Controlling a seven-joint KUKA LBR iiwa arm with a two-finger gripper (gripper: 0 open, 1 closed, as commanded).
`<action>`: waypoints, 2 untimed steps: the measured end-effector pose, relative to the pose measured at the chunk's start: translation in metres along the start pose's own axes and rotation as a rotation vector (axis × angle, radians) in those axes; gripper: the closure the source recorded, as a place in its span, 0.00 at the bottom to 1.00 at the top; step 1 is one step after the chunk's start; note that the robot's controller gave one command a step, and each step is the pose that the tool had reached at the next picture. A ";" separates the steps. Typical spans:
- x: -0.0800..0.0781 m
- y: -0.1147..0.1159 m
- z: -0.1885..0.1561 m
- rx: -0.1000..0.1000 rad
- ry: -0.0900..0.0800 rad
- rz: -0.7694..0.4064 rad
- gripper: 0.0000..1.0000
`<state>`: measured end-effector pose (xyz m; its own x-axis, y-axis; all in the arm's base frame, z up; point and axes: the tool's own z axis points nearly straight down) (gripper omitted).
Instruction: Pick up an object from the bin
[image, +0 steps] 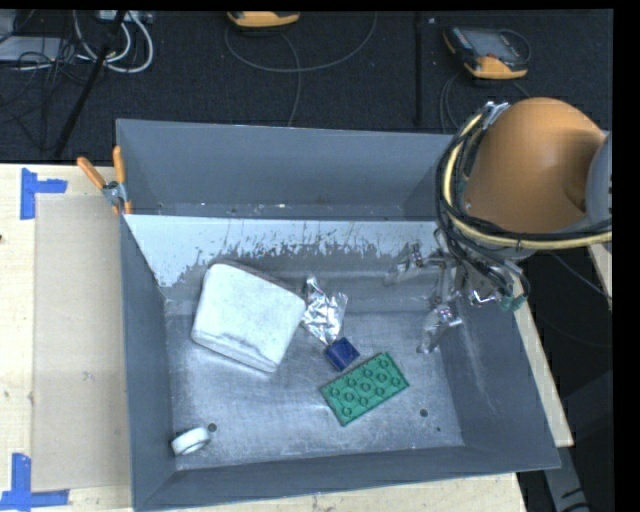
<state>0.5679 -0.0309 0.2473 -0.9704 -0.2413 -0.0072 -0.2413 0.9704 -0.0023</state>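
While the gripper (422, 302) hangs wide and empty at the bin's (300, 170) right side, a green studded brick (365, 387) lies near.

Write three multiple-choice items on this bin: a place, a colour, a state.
1. The gripper hangs: A) right of the green studded plate; B) at the left wall; C) outside the bin.
2. The small block beside the crumpled foil is: A) red; B) blue; C) yellow.
3. The green studded plate: A) stands on edge; B) lies flat, studs up; C) leans on a wall.
A: it hangs over bare floor beyond the plate. B: plainly blue. B: its studs face up.
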 end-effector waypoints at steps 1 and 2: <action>0.014 -0.002 0.165 -0.007 0.014 -0.242 0.00; 0.012 -0.003 0.161 -0.005 0.009 -0.240 1.00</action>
<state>0.5581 -0.0368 0.0864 -0.8851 -0.4653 0.0016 -0.4653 0.8851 0.0018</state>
